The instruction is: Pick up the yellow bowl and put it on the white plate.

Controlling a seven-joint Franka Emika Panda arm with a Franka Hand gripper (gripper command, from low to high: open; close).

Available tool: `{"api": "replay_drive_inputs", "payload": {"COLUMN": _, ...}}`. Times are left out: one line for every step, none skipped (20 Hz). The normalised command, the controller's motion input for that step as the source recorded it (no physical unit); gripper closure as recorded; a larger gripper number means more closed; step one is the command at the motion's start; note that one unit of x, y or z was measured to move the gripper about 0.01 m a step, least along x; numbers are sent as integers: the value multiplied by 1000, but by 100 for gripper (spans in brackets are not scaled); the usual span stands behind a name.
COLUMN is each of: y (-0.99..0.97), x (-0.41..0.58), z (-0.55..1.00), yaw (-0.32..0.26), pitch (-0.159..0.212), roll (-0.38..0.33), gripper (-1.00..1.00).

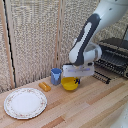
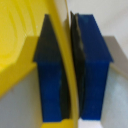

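Observation:
The yellow vessel (image 1: pixel 70 84), a small bright yellow bowl, is at the middle of the wooden table (image 1: pixel 95 107). My gripper (image 1: pixel 77 79), a white block on the white-and-grey arm, is down on the side of the bowl toward the exterior view's right. In the wrist view the gripper (image 2: pixel 68 60) has its two blue fingers (image 2: pixel 50 75) shut on the bowl's thin yellow rim (image 2: pixel 65 55), with the bowl's inside (image 2: pixel 20 40) to one side. The white plate (image 1: pixel 25 102) lies at the exterior view's left front, apart from the bowl. I cannot tell whether the bowl is off the table.
A blue cup (image 1: pixel 56 76) stands just beside the bowl on the exterior view's left. A small orange oblong piece (image 1: pixel 45 86) lies between the cup and the plate. A dark dish rack (image 1: pixel 115 57) stands at the back right. A woven screen (image 1: pixel 35 35) closes the back.

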Motion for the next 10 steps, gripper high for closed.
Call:
{"api": "replay_drive_inputs", "payload": {"y": 120, "x": 77, "z": 1000, "yaw": 0, "pitch": 55, "roll": 40, "gripper": 100}}
{"api": "replay_drive_inputs", "payload": {"y": 143, "x": 94, "z": 1000, "yaw": 0, "pitch": 55, "roll": 39, "gripper": 100}}
{"api": "replay_drive_inputs", "payload": {"y": 186, "x": 120, "z": 1000, "yaw": 0, "pitch": 57, "roll": 27, "gripper": 100}}
{"api": "replay_drive_inputs", "payload": {"y": 211, "x": 183, "z": 1000, "yaw": 0, "pitch": 60, "roll": 30, "gripper": 100}}
{"api": "replay_drive_inputs", "payload": {"y": 234, "x": 231, "z": 966, "yaw": 0, "pitch": 55, "roll": 34, "gripper": 100}}
{"api": "replay_drive_inputs", "payload": {"y": 286, "x": 257, "z": 900, "yaw": 0, "pitch": 38, "roll": 30, "gripper": 100}}
{"api": "replay_drive_inputs", "payload": {"y": 360, "x": 289, "z": 791, "yaw": 0, "pitch": 21, "roll": 34, "gripper": 100}}
{"api": "replay_drive_inputs", "payload": {"y": 471, "x": 334, "z": 717, "yaw": 10, "pitch": 29, "roll": 44, "gripper": 100}}
{"api": "replay_drive_inputs", "payload": {"y": 523, "x": 374, "z": 651, "yaw": 31, "pitch": 39, "roll": 63, "gripper": 100}}
{"api": "replay_drive_inputs", "payload": {"y": 600, "x": 409, "z": 574, "yaw": 47, "pitch": 58, "roll": 75, "gripper": 100}}
